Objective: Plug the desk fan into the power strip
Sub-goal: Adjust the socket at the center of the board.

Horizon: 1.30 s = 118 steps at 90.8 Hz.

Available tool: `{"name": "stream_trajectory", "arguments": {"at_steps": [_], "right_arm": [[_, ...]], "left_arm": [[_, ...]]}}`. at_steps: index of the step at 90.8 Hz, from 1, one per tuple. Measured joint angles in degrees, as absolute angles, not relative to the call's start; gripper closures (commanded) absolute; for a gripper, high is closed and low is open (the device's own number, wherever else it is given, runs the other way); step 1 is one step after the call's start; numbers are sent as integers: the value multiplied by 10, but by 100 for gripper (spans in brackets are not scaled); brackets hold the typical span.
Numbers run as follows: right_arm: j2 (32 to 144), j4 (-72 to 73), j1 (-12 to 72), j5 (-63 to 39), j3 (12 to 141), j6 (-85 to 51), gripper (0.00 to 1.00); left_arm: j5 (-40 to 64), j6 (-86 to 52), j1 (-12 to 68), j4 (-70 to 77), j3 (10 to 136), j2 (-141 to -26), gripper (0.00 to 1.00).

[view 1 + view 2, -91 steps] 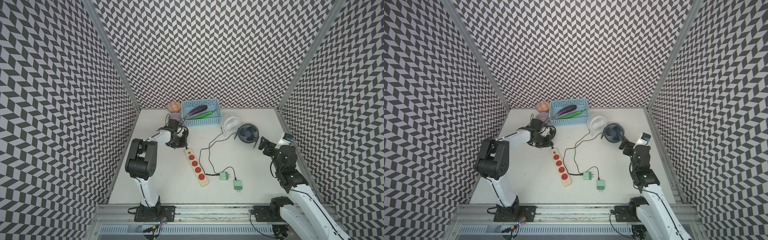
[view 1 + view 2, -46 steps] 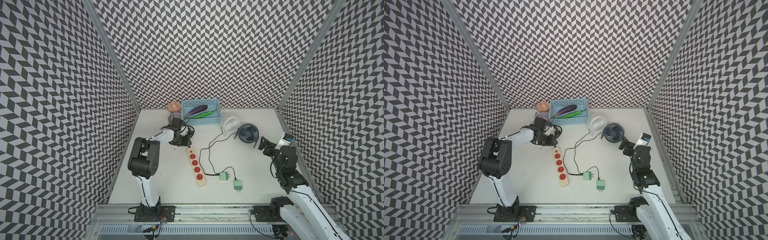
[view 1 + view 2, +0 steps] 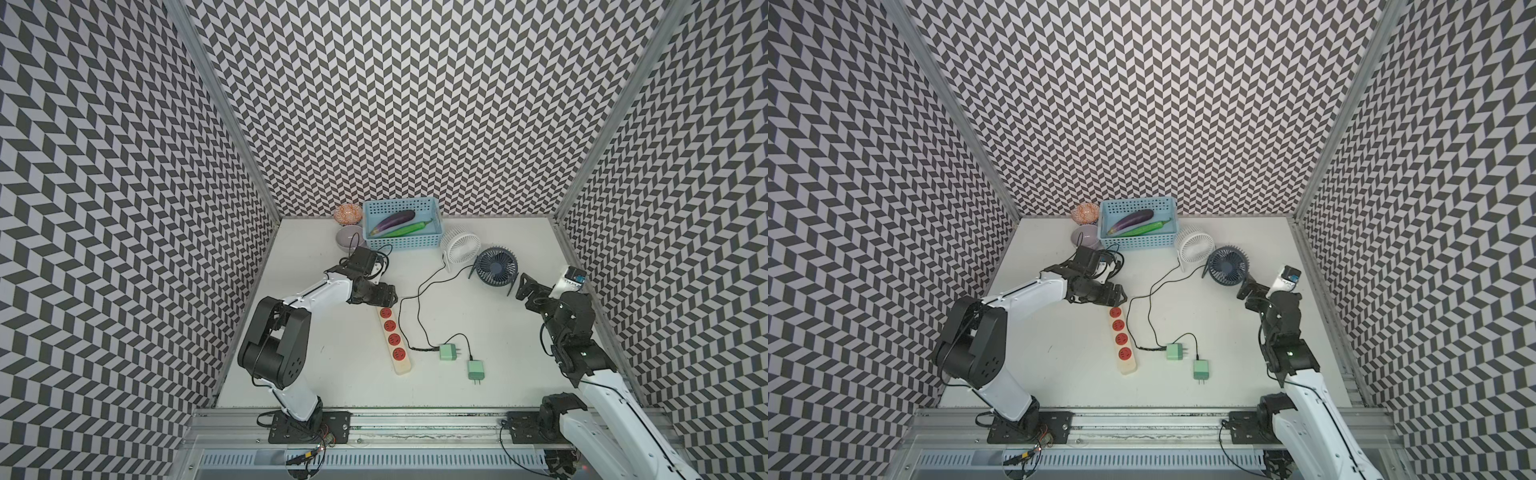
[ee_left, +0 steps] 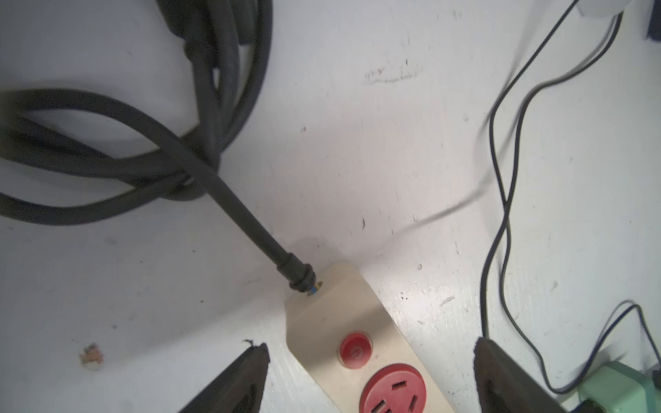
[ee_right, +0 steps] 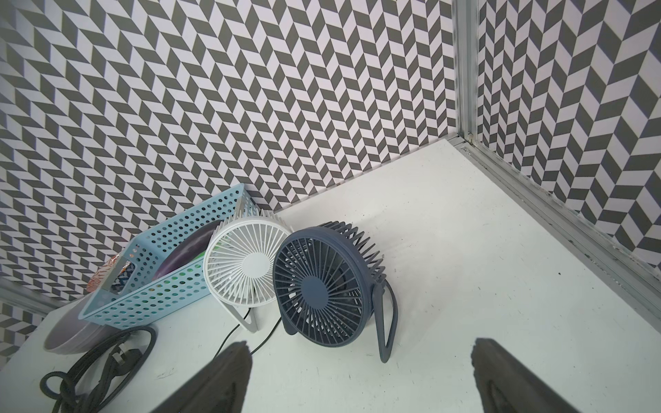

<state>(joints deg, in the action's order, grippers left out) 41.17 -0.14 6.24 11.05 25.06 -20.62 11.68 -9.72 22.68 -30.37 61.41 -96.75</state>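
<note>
Since a second ago the left end effector is opening its jaws and releasing the power strip, which is now lying a little straighter, pointing toward the front edge of the table. The jaws are standing wide on both sides of the strip's button end and holding nothing, probably because the strip is already turned as wanted. The right end effector is waiting fully open and empty near the right edge, facing the white fan and the dark blue fan. The strip is lying left of the table's middle. It is a cream bar showing four round red sockets, one orange-red button and a thick black cord coiling toward the back left corner. Two green adapters are lying near its front end, not yet plugged in.
</note>
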Motion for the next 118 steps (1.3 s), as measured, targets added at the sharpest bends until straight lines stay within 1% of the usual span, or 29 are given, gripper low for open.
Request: {"name": "stream_trajectory", "arguments": {"at_steps": [20,31,41,51,61,71,95,118], "right_arm": [[394,0,62,111,248,-206,0],[387,0,62,111,241,-205,1],[391,0,62,111,241,-205,0],[391,1,63,111,241,-205,0],[391,1,63,111,241,-205,0],[387,6,63,111,234,-204,0],[389,6,64,105,232,-199,0],[393,14,68,86,232,-190,0]], "left_arm": [[98,-101,233,-301,615,-998,17],[92,-102,235,-300,615,-1007,21],[90,-101,240,-299,615,-1014,31],[91,-106,244,-293,617,-1015,42],[86,-105,244,-292,619,-1015,50],[82,-101,244,-292,619,-1013,50],[66,-97,243,-284,610,-1007,42],[57,-102,228,-283,609,-1007,40]]}}
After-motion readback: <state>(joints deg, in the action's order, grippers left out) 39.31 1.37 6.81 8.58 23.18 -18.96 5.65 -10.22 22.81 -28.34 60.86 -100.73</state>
